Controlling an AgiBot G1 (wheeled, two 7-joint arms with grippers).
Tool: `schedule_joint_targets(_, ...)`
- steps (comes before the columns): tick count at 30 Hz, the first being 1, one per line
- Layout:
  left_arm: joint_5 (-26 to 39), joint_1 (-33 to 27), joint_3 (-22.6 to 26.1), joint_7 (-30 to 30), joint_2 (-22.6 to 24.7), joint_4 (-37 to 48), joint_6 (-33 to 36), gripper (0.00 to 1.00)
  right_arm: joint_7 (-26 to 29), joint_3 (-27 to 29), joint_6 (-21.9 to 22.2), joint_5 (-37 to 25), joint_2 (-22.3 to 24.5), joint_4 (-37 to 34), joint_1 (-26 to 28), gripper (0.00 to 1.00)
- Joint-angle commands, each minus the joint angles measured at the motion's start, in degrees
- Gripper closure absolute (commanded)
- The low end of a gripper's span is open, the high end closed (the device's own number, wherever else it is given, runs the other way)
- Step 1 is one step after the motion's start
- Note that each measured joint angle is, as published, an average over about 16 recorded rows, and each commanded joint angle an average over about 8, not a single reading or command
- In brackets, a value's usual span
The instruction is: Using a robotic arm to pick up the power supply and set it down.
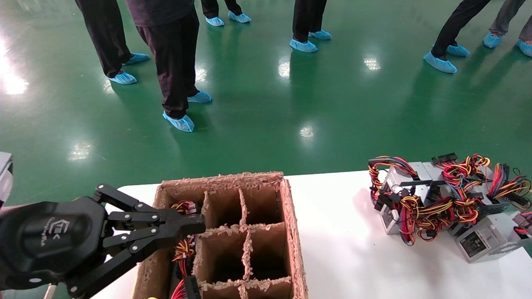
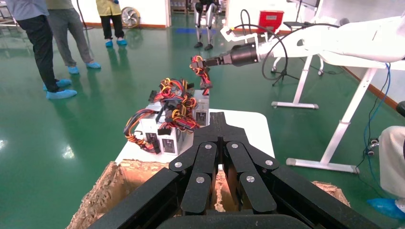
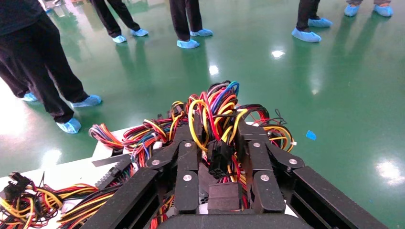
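In the right wrist view my right gripper (image 3: 214, 131) is opening around the red, yellow and black wire bundle (image 3: 210, 107) of a power supply. A black connector (image 3: 218, 155) sits between the fingers, and a bit of the silver vented box shows under the palm. The left wrist view shows that gripper (image 2: 199, 62) far off, raised above the pile with wires hanging from it. It is outside the head view. My left gripper (image 1: 197, 224) is shut and holds nothing. It hovers over the left side of the cardboard box (image 1: 291, 216); its closed tip (image 2: 217, 119) points toward the pile.
The box has paper dividers, and wires (image 1: 185, 249) fill its left compartments. Several power supplies with tangled cables (image 1: 436, 195) lie at the right of the white table (image 1: 345, 249). Several people in blue shoe covers (image 1: 178, 122) stand on the green floor beyond.
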Motion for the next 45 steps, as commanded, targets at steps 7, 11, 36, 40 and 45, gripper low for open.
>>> schedule_joint_targets(7,0.0,0.0,0.0,0.0,0.0,0.0,0.0,1.0,0.4,0.1,-0.5,0.1,0.5,0.3,-0.4,0.0)
schedule_joint_targets(11,0.0,0.0,0.0,0.0,0.0,0.0,0.0,1.0,0.5,0.1,-0.5,0.2,0.7,0.4,-0.4,0.0)
schedule_joint_targets(36,0.0,0.0,0.0,0.0,0.0,0.0,0.0,1.0,2.4,-0.4,-1.6,0.8,0.6,1.4,-0.9,0.0)
schedule_joint_targets(40,0.0,0.0,0.0,0.0,0.0,0.0,0.0,1.0,3.1,-0.2,-1.7,1.1,0.8,2.4,-1.6,0.0)
schedule_joint_targets(45,0.0,0.0,0.0,0.0,0.0,0.0,0.0,1.0,3.8,0.2,-1.5,1.3,1.0,4.0,-2.3,0.0)
